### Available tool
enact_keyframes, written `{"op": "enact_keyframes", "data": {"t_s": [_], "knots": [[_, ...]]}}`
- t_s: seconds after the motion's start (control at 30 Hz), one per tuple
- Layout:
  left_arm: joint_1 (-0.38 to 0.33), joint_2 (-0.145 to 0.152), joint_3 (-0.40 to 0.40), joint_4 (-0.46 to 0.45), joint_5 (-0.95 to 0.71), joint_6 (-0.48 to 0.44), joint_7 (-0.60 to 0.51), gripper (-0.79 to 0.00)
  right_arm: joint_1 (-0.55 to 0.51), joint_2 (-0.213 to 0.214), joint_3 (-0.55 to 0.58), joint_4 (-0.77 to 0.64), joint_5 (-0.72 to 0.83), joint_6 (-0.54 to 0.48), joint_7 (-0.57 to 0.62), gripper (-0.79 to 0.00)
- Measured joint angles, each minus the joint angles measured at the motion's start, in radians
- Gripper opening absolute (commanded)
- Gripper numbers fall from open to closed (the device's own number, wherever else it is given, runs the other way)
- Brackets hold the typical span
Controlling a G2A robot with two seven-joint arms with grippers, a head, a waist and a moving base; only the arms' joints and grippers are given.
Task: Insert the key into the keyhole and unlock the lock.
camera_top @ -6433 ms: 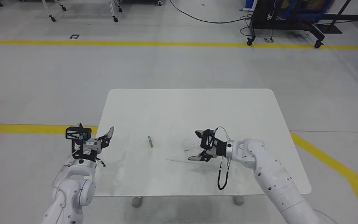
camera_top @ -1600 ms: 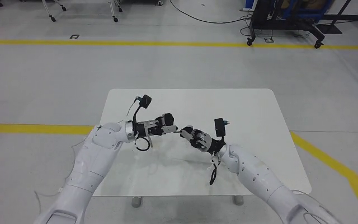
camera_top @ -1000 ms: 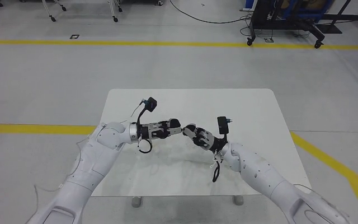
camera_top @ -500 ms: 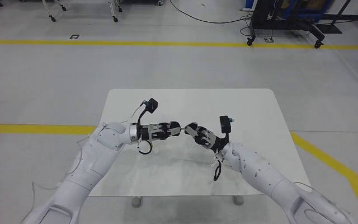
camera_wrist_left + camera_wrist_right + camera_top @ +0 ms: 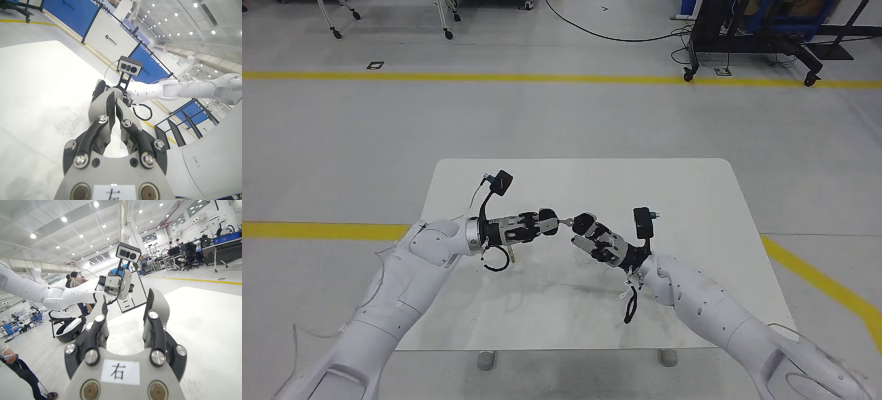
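White table (image 5: 682,200) on a lab floor with yellow lines. Both arms are held over its middle, tips facing, just apart.

Left gripper (image 5: 114,98): pads pressed together at the tips. From above, a thin pale sliver sticks out of it toward the other arm. I read that as the key (image 5: 563,219) (too small to be sure, and its own wrist view hides it between the pads). It's probably pinched by its thin end, so the blade isn't free to go in.

Right gripper (image 5: 127,298): fingers wide apart, nothing between them, pointed at the left one. I cannot tell where the lock sits, so I can't say what the key is aimed at.

Judgement: handover stage, key not inserted yet. Main risk is the thin key twisting in a fingertip pinch once it meets resistance.
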Motion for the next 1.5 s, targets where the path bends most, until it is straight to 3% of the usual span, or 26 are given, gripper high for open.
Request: {"op": "enact_keyframes", "data": {"t_s": [0.2, 0.3, 0.4, 0.43, 0.63, 0.77, 1.03, 1.17, 1.5], "knots": [[0.000, 0.000, 0.000, -0.001, 0.001, 0.000, 0.000, -0.785, -0.001, 0.000, 0.001, 0.000, -0.001, 0.003, 0.003, 0.000], [0.005, 0.000, 0.002, -0.012, 0.014, 0.009, 0.005, -0.785, -0.004, 0.007, 0.031, 0.003, 0.010, 0.062, 0.062, 0.000], [0.018, 0.004, 0.003, -0.047, 0.073, 0.031, 0.006, -0.785, 0.003, 0.030, 0.065, 0.018, 0.004, 0.017, 0.168, 0.000], [0.021, 0.006, 0.005, -0.059, 0.096, 0.036, -0.001, -0.785, 0.002, 0.041, 0.072, 0.003, 0.008, 0.000, 0.213, -0.092], [0.023, 0.010, 0.018, -0.088, 0.136, 0.045, -0.032, -0.785, -0.025, 0.114, 0.069, -0.162, 0.129, 0.000, 0.411, -0.209], [0.024, 0.012, 0.021, -0.091, 0.133, 0.038, -0.038, -0.785, -0.030, 0.155, 0.059, -0.233, 0.253, 0.000, 0.532, -0.391], [0.022, 0.015, 0.025, -0.093, 0.125, 0.038, -0.044, -0.785, -0.028, 0.199, 0.056, -0.298, 0.426, 0.000, 0.672, -0.548], [0.020, 0.017, 0.027, -0.092, 0.120, 0.035, -0.046, -0.785, -0.028, 0.207, 0.055, -0.306, 0.470, 0.000, 0.714, -0.486], [0.018, 0.020, 0.031, -0.089, 0.102, 0.028, -0.038, -0.785, -0.015, 0.201, 0.047, -0.291, 0.553, 0.000, 0.791, -0.533]]}}
